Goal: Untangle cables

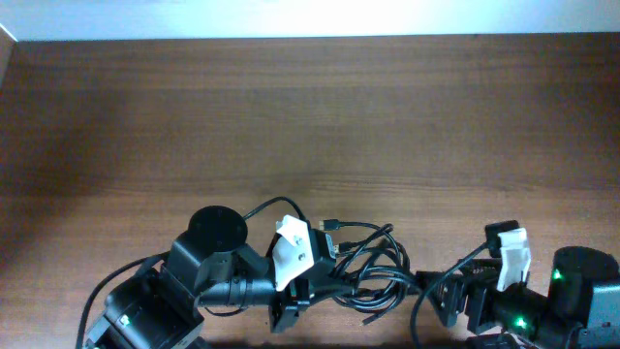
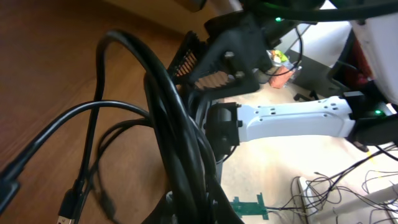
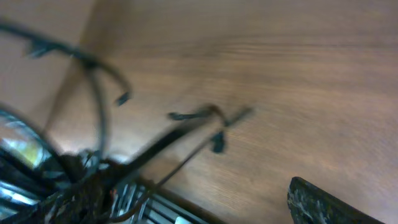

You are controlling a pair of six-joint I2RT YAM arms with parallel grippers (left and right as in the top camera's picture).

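Note:
A tangle of black cables [image 1: 373, 267] hangs from my left gripper, high above the wooden table near its front edge, with loose plug ends sticking out. My left gripper [image 1: 322, 283] reaches into the tangle's left side. In the left wrist view it [image 2: 194, 208] is shut on a thick bundle of the cables [image 2: 168, 118], which rises from the jaws. My right gripper [image 1: 448, 299] is just right of the tangle. The right wrist view is blurred: the jaws [image 3: 186, 196] stand wide apart, one finger at the lower right, with cables [image 3: 93, 168] at the left.
The wooden table [image 1: 310, 126] stretches away behind the tangle. The front edge runs right under both arms. In the left wrist view the right arm's white link [image 2: 292, 118] is close behind the cables, with floor and loose wires beyond.

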